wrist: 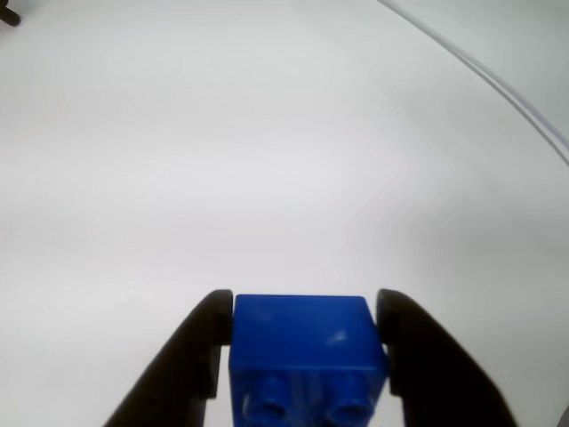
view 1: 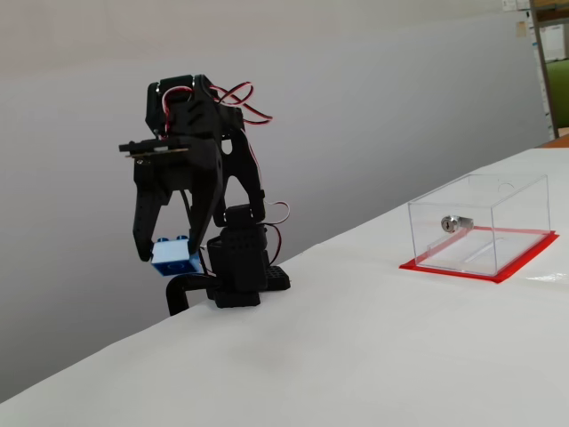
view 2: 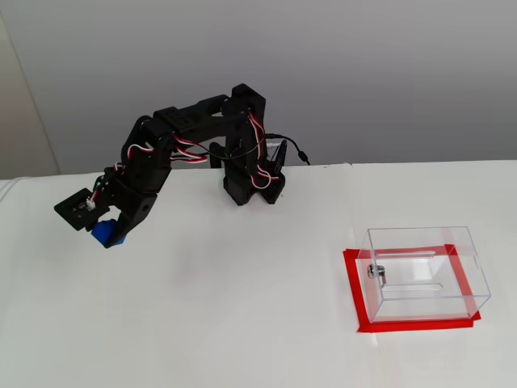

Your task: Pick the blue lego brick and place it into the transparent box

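Hand pinching blue lego brick between both fingers, studs facing camera at bottom centre of wrist view. Brick hanging clear above white surface, at left of both fixed views. Transparent box sitting on red base sheet at lower right of a fixed view, well apart from hand. Step in hand, judging: carrying phase, pick done. Next move calling for swing toward box, hand rising over wall, then opening above interior.

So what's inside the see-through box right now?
Nothing loose. The transparent box holds only its silver lock on one wall, with the red sheet under it. The blue lego brick is in the gripper.
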Tool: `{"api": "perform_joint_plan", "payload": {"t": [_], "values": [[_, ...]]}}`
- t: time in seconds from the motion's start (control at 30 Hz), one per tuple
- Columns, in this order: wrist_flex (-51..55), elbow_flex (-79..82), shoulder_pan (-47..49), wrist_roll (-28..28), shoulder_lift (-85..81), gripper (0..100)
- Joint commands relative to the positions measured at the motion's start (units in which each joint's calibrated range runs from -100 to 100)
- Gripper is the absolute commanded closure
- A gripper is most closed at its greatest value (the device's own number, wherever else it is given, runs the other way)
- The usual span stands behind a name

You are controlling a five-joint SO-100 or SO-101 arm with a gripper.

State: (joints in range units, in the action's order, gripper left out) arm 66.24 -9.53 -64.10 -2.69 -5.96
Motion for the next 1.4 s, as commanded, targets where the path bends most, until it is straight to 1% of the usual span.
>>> {"api": "perform_joint_plan", "payload": {"t": [0.0, 0.47, 0.67, 0.8, 1.23, 1.37], "values": [[-0.79, -3.67, 2.33, 0.08, -4.60, 87], [-0.70, -3.31, 14.97, 0.08, -13.17, 87], [-0.27, -2.85, 22.66, 0.08, -16.82, 87], [0.08, -2.76, 30.72, 0.03, -18.77, 87], [0.08, -2.76, 63.10, 0.03, -21.40, 87], [0.08, -2.67, 71.61, -0.03, -21.40, 87]]}}
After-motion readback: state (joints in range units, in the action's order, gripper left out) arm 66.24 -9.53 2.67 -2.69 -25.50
